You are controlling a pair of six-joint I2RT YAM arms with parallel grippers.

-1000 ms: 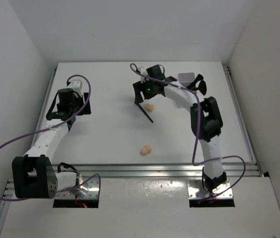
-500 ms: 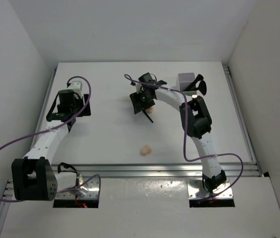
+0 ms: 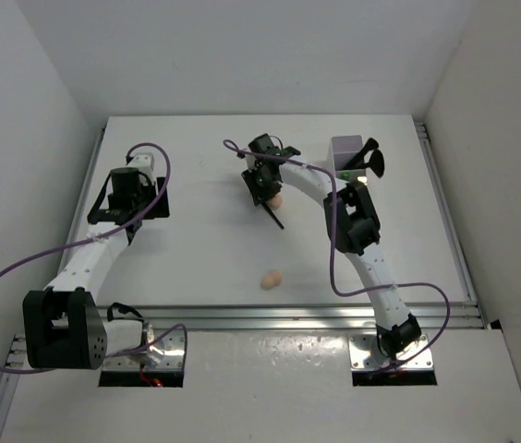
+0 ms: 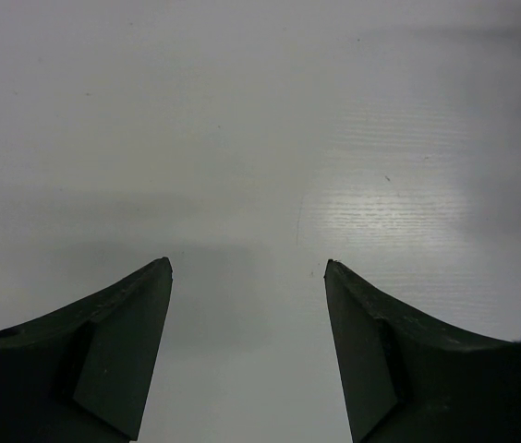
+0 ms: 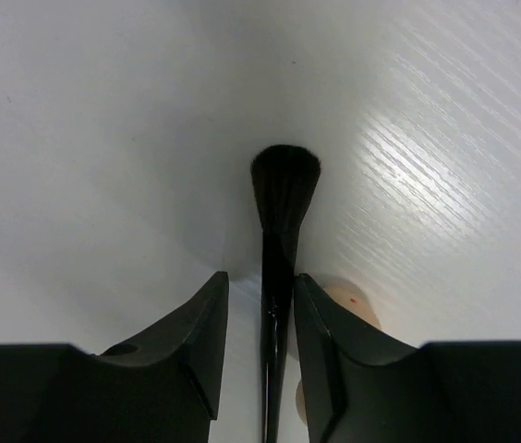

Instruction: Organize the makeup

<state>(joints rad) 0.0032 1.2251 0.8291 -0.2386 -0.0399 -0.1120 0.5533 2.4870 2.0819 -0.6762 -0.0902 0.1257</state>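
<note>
Two arms reach over the white table (image 3: 196, 249). Left gripper (image 4: 247, 268) hangs wide open. Right gripper (image 5: 260, 277) straddles the black brush (image 5: 284, 180) mid-table, fingers close alongside; can't tell if they're pinching. Peach sponge (image 5: 357, 300) sits half hidden behind one finger, and the second sponge (image 3: 271, 279) lies nearer the bases.

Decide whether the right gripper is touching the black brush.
Cannot tell. In the right wrist view the right gripper straddles the black brush: table shows beside one finger, but the other sits at the handle's edge, neither gap nor contact plain.
</note>
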